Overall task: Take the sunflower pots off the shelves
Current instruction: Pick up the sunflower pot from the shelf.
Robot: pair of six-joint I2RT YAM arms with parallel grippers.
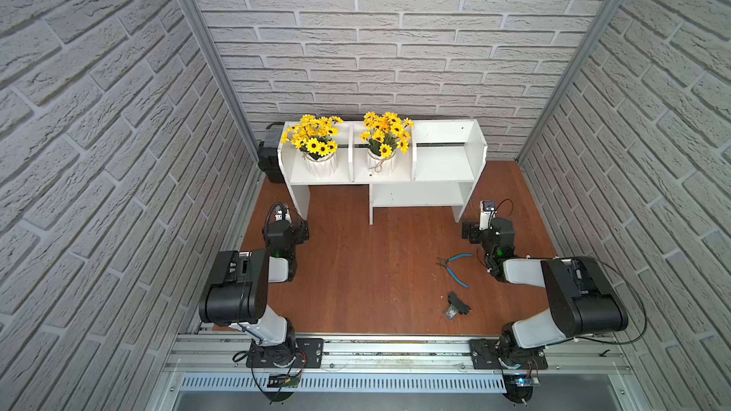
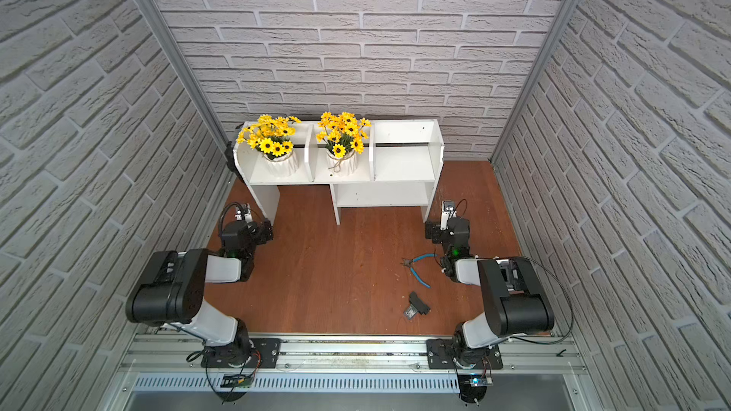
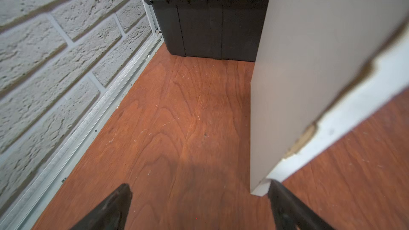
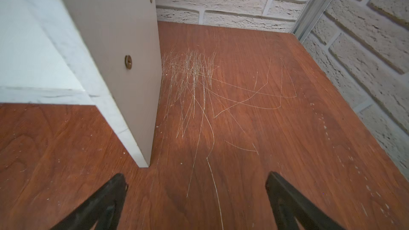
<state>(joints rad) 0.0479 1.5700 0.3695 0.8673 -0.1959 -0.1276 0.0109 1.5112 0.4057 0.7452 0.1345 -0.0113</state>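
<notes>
Both top views: arms fold low, elbows raised, before the shelves point(image 1: 443, 170) at the rear edge of the bench point(image 1: 375, 270); plain sunflower pot point(image 1: 320, 163) in left compartment, bowed sunflower pot point(image 1: 381, 164) in middle. Left wrist: left gripper point(image 3: 199, 188) spread, empty. Right wrist: right gripper point(image 4: 195, 177) likewise, apparently hovering.

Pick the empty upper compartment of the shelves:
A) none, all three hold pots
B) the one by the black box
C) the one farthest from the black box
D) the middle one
C: the plain pot stands in the compartment by the black box and the bow pot in the middle one, while the far compartment holds nothing.
</notes>
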